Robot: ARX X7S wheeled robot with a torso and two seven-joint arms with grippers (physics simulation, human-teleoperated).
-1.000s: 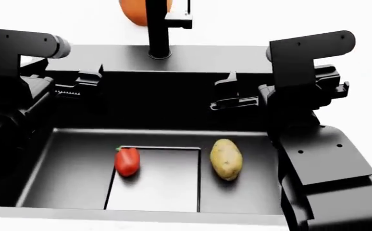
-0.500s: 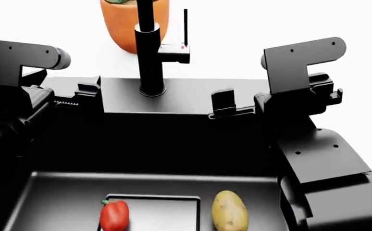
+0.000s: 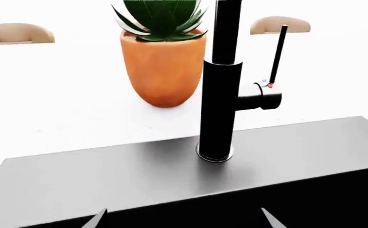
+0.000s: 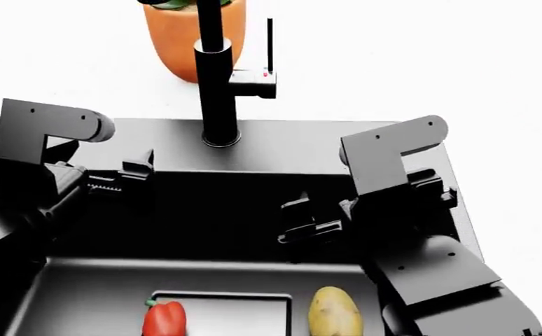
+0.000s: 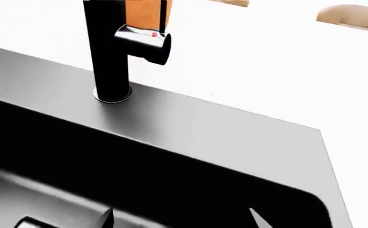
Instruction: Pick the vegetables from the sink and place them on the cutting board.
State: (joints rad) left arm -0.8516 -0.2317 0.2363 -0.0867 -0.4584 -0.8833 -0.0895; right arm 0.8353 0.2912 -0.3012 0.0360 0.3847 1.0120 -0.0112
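The red bell pepper (image 4: 164, 320) and the speckled potato (image 4: 335, 312) lie on the floor of the black sink (image 4: 299, 140), at the head view's bottom edge. My left gripper (image 4: 136, 170) is open and empty, high over the basin's left rear part. My right gripper (image 4: 296, 220) is open and empty, lower, over the basin just behind the potato. Both wrist views show the finger tips wide apart, the left gripper (image 3: 184, 223) and the right gripper (image 5: 180, 221) facing the rear rim (image 3: 108, 175) and faucet (image 3: 221, 95). The cutting board is out of view.
The tall black faucet (image 4: 218, 84) with its lever stands on the rear rim (image 5: 203, 128). An orange plant pot (image 4: 189, 42) stands behind it on the white counter. A grey rectangular panel (image 4: 224, 315) lies on the sink floor between the vegetables.
My right arm has come down and forward toward the basin, nearer the potato. The left arm has shifted slightly. The vegetables have not moved.
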